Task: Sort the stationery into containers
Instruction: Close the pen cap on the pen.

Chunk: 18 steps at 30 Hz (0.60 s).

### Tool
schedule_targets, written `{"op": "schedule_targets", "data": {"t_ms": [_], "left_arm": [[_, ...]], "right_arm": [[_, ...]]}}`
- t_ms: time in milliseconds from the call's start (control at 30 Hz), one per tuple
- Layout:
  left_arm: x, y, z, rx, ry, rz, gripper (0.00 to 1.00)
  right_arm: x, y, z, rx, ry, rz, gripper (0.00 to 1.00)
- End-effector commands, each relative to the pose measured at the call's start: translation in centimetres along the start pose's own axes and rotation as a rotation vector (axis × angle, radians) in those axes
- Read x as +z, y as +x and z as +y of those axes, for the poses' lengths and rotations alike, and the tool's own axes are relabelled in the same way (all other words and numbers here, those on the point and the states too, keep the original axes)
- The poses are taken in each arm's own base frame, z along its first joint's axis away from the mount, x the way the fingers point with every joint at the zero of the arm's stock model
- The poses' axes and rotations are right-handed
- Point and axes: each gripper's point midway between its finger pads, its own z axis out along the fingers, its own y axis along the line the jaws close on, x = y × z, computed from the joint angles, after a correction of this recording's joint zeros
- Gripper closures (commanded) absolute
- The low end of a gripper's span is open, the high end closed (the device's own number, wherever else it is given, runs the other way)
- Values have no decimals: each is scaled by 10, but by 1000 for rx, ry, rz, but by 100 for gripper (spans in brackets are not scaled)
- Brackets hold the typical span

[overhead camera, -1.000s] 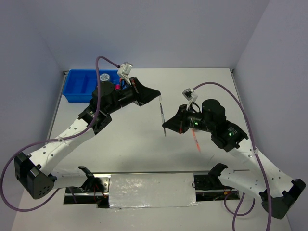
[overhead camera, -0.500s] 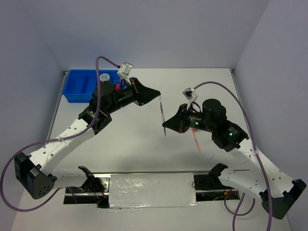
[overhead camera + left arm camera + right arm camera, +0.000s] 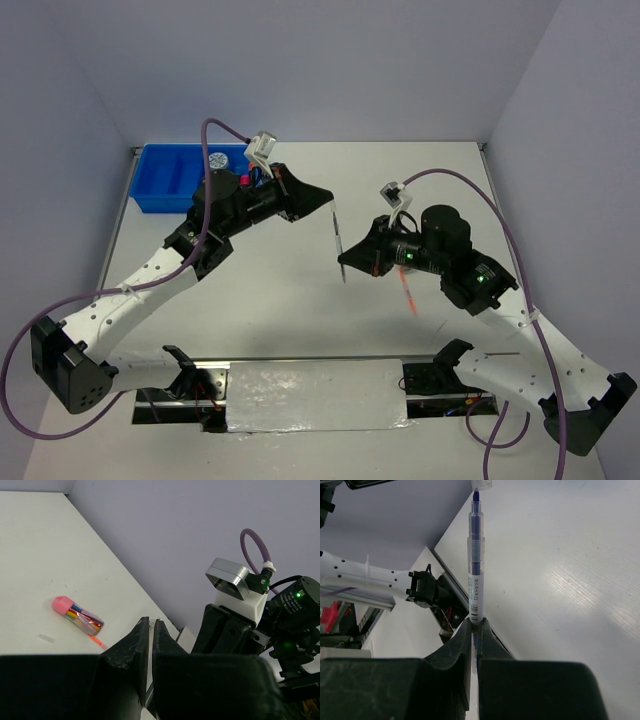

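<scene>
A thin silver pen [image 3: 338, 245] spans both tools above the worktop [image 3: 300, 310], with the right tool [image 3: 346, 268] clamped on its near end and the left tool [image 3: 329, 202] pinching its far tip. The blue ridged plastic tray [image 3: 160, 185] lies far-left, on the left tool's side.

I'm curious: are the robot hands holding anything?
The right gripper pinches the pen by its back end; the left gripper seems to pinch its clear cap.

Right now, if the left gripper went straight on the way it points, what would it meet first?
Probably the right gripper, close ahead beyond the pen both hold; its wrist camera sits just beside the left gripper's line. Depth unclear.
</scene>
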Motion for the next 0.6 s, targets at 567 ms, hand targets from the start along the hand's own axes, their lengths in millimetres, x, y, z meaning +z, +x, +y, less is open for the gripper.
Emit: {"op": "schedule_targets", "data": {"t_ms": [567], "left_arm": [[5, 2, -18, -61, 69, 51, 100]], "right_arm": [[-12, -46, 18, -157, 13, -117, 100]]}}
